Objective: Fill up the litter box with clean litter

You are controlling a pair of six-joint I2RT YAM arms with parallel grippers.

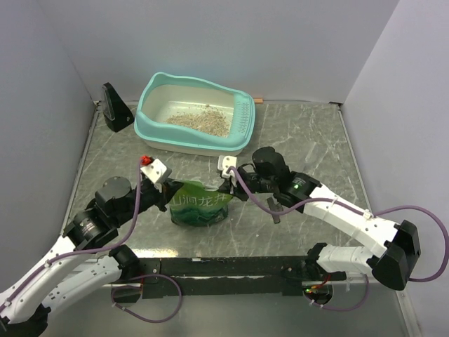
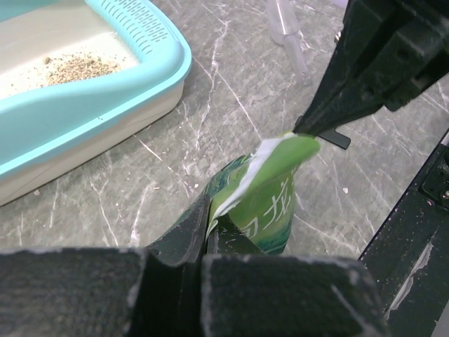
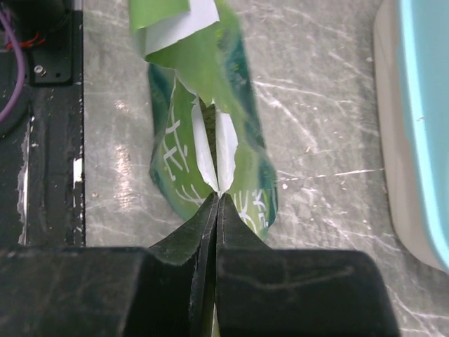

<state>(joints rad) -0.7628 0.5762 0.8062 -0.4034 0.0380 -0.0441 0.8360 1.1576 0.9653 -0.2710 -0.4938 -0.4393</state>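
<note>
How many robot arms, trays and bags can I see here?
Robot arms: 2, left arm and right arm
Litter box: 1
Green pouch: 1
Total: 4

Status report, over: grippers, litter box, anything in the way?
Left gripper, right gripper: jaws shut on green pouch, one top corner each. Litter box holds a thin patch of litter. Nothing between pouch and box.

top camera looks down from high at the near edge over the whole counter [image 1: 309,140]. wrist cameras look closely along the left claw [image 2: 208,232] and right claw [image 3: 219,203]; all three share the pouch [image 1: 200,207].
</note>
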